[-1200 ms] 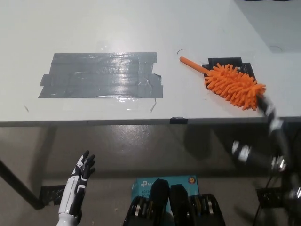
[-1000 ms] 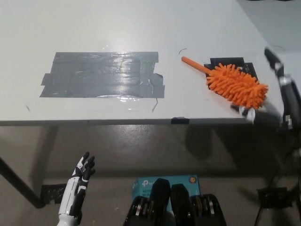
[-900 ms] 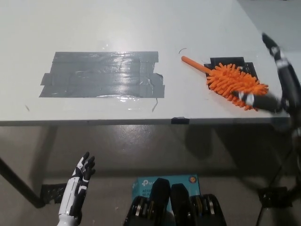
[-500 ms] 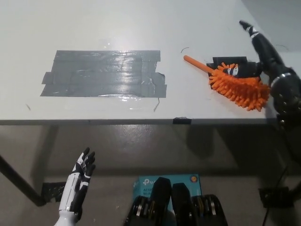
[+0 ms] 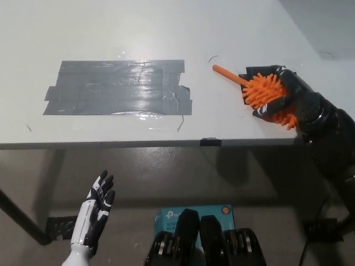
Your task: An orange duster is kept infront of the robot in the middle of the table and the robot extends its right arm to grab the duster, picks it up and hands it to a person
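The orange duster (image 5: 262, 91) lies at the right of the white table (image 5: 166, 33), its thin handle (image 5: 227, 74) pointing up-left and its fluffy head over a black patch. My black right hand (image 5: 291, 100) lies over the right half of the fluffy head, fingers spread open over it. The duster still rests on the table top. My white left hand (image 5: 94, 213) hangs below the table's front edge at the lower left, fingers spread, holding nothing.
A broad patch of grey tape (image 5: 119, 87) covers the table's middle left. The table's front edge (image 5: 166, 143) runs across the picture. A teal box (image 5: 194, 215) sits on the floor below. A dark table leg (image 5: 19, 219) slants at the far left.
My right hand has come down from the table's right edge onto the duster's head with its fingers open. The duster has barely moved. The left hand stays low at the left.
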